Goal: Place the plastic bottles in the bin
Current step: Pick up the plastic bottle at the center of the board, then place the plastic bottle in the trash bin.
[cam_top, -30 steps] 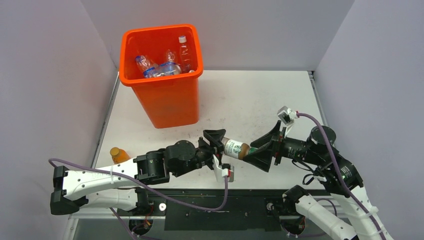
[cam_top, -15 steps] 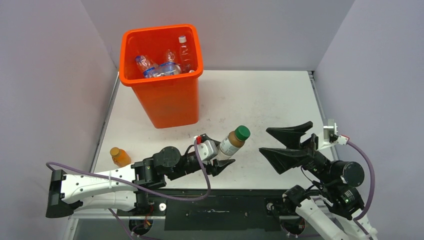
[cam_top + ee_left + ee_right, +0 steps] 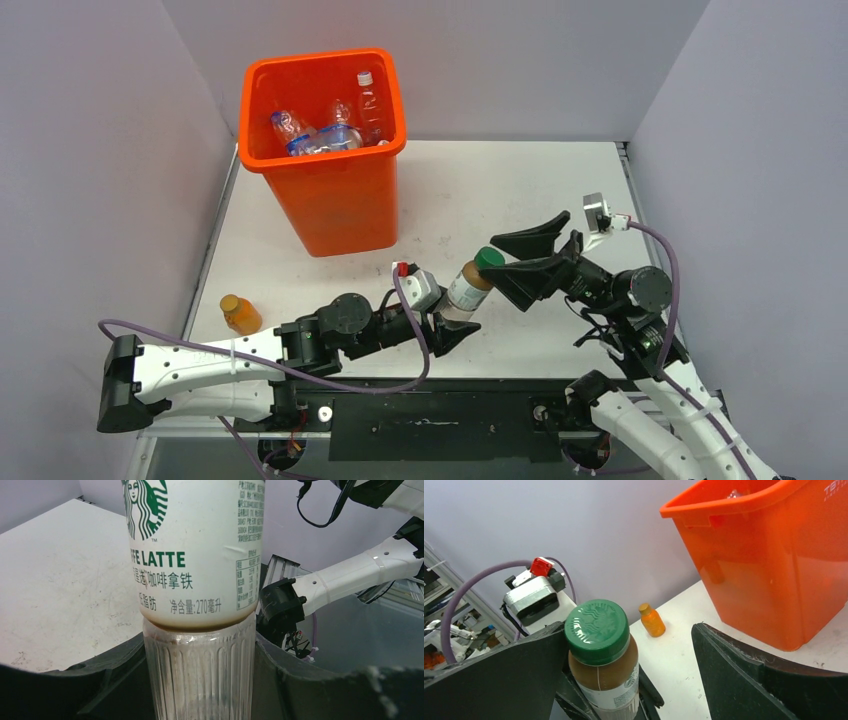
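A brown latte bottle (image 3: 466, 289) with a green cap (image 3: 597, 630) and a white label (image 3: 195, 555) hangs tilted above the table's front. My left gripper (image 3: 447, 318) is shut on its ribbed clear base (image 3: 200, 680). My right gripper (image 3: 495, 256) is open, its fingers (image 3: 744, 675) on either side of the cap; the left one is close beside it. A squat orange bottle (image 3: 238, 312) stands at the front left, also in the right wrist view (image 3: 652, 620). The orange bin (image 3: 322, 205) stands at the back left and holds several clear bottles (image 3: 320, 135).
Grey walls close in the table (image 3: 520, 190) on the left, back and right. The bin's wall (image 3: 774, 560) rises well away from my right gripper, to its back left. The left arm's cable (image 3: 300, 375) loops along the front edge.
A second ago the bottle lay level between both grippers. The left gripper then tipped it upward while the right gripper let go and drew back; now the right gripper has returned, open, round the cap.
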Motion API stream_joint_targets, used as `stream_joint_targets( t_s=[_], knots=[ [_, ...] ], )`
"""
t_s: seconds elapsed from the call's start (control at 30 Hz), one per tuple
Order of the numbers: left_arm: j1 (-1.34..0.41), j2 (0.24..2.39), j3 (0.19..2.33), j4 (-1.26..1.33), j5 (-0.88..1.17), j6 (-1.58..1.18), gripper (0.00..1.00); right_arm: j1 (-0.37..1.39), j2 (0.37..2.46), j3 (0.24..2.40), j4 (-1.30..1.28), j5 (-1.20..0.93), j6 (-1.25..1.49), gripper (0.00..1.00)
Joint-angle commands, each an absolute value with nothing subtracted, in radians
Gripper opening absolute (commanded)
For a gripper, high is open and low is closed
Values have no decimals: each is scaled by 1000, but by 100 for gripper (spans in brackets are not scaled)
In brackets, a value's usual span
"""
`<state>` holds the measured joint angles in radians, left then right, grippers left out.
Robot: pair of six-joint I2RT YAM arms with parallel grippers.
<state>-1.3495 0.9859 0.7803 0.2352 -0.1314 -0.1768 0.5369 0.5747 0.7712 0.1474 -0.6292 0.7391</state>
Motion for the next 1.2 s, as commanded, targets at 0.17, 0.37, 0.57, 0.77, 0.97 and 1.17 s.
stream_joint_targets(
  t_s=[0.17, 0.37, 0.57, 0.77, 0.97, 1.17],
  knots=[
    [-1351, 976, 814, 314, -156, -195, 22, 632, 661, 815, 198, -647, 694, 48],
    [-1353, 907, 785, 312, -235, -143, 99, 673, 726, 864, 226, -634, 665, 5],
    [-1362, 624, 704, 148, -385, -21, 96, 675, 860, 1026, 307, -530, 597, 5],
    [-1363, 317, 589, 2, -530, 33, 96, 689, 1102, 1319, 369, -383, 511, 5],
    [-1373, 177, 572, -43, -598, 16, 96, 685, 1323, 1506, 505, -276, 525, 5],
    [-1371, 181, 681, -282, -812, -121, 96, 685, 1583, 1777, 490, -254, 447, 5]
  ],
)
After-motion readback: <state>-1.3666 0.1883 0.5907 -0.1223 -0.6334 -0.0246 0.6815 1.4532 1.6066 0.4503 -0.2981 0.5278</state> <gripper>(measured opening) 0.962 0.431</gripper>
